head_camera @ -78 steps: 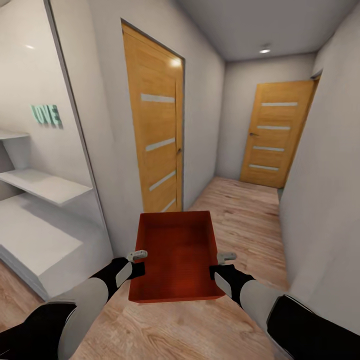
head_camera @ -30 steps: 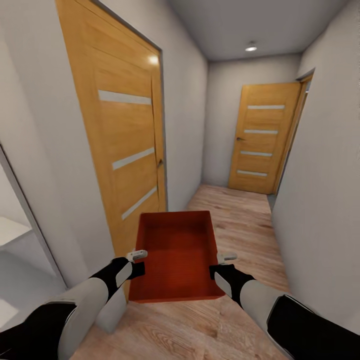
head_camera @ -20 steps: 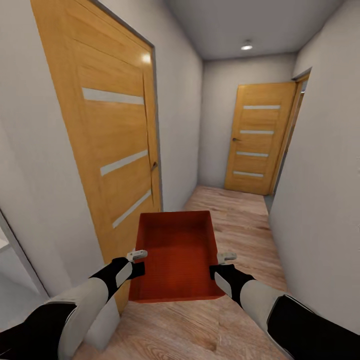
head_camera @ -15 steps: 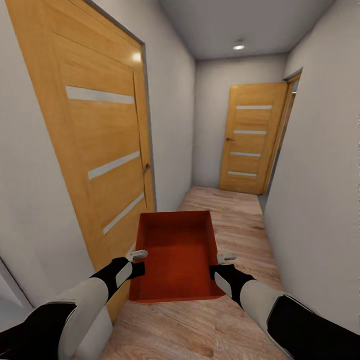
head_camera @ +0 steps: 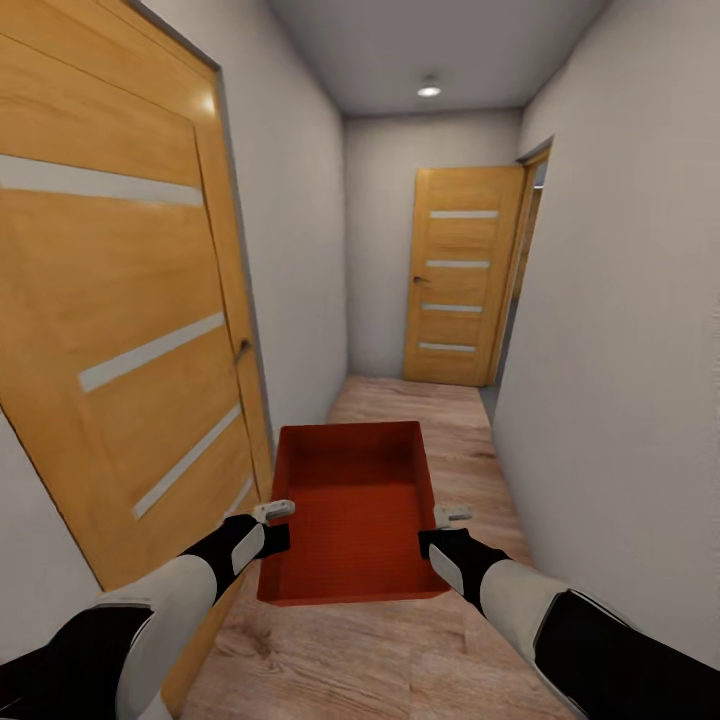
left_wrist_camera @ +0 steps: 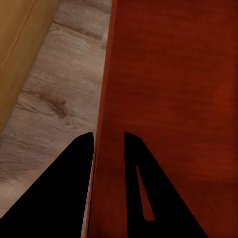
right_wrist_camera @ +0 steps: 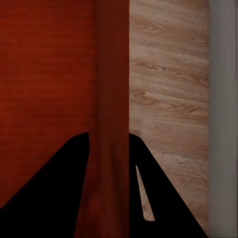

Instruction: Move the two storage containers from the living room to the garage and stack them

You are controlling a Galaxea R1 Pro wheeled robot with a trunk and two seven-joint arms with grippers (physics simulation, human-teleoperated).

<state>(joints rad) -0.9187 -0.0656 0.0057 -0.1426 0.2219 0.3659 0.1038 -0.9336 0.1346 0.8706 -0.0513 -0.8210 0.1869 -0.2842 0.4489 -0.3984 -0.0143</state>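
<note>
I carry one orange-red open-top storage container (head_camera: 352,510) in front of me, held level above a light wood plank floor in a narrow hallway. My left gripper (head_camera: 275,512) is shut on its left wall, and my right gripper (head_camera: 450,516) is shut on its right wall. The left wrist view has that wall (left_wrist_camera: 110,148) pinched between two dark fingers (left_wrist_camera: 74,188), with the bin's inside beside it. In the right wrist view the right wall (right_wrist_camera: 111,129) runs between the fingers (right_wrist_camera: 64,183). The bin is empty.
A wooden door with pale slats (head_camera: 120,340) stands close on my left. Another such door (head_camera: 460,275) stands swung open at the hallway's far end, with an open doorway (head_camera: 525,270) in the right wall beside it. White walls (head_camera: 620,330) hem both sides.
The camera has rolled forward down the hallway and swung: the left door now looms larger and the shelf alcove has left the view. The bin and both grippers hold the same pose.
</note>
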